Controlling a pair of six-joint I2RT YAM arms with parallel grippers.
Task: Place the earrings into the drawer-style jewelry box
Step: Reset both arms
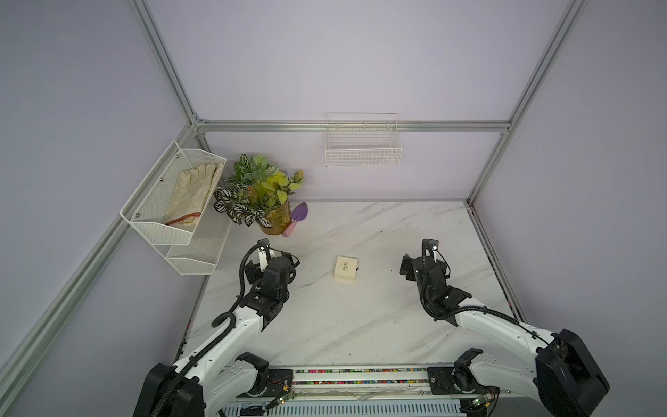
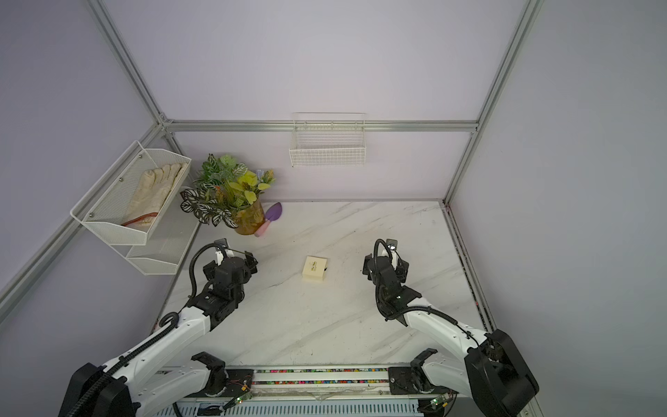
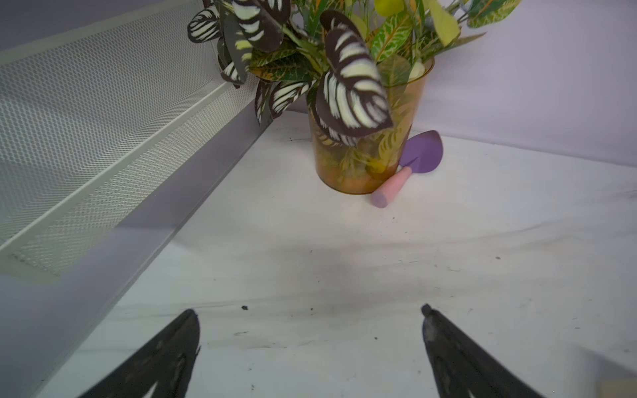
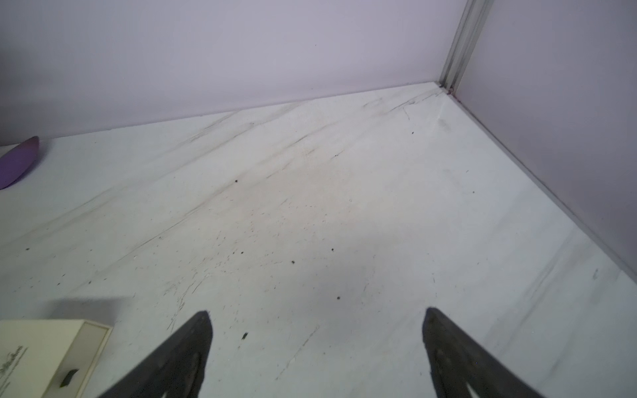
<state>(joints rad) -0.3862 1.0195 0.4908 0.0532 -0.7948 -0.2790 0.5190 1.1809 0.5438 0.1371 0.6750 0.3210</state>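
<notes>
Now: drawer-style jewelry box (image 1: 346,268) sits shut at centre of bench (image 1: 397,325), between both arms, touching neither. Left jaws wide, empty, facing potted plant (image 3: 365,103). Right jaws wide, empty, box near their side. Earrings not visible anywhere; possibly inside, cannot confirm. Risks: pale studs lying on white marble would go unnoticed; any tug on pull tab (image 4: 70,375) could slide light, unbraced box.
</notes>
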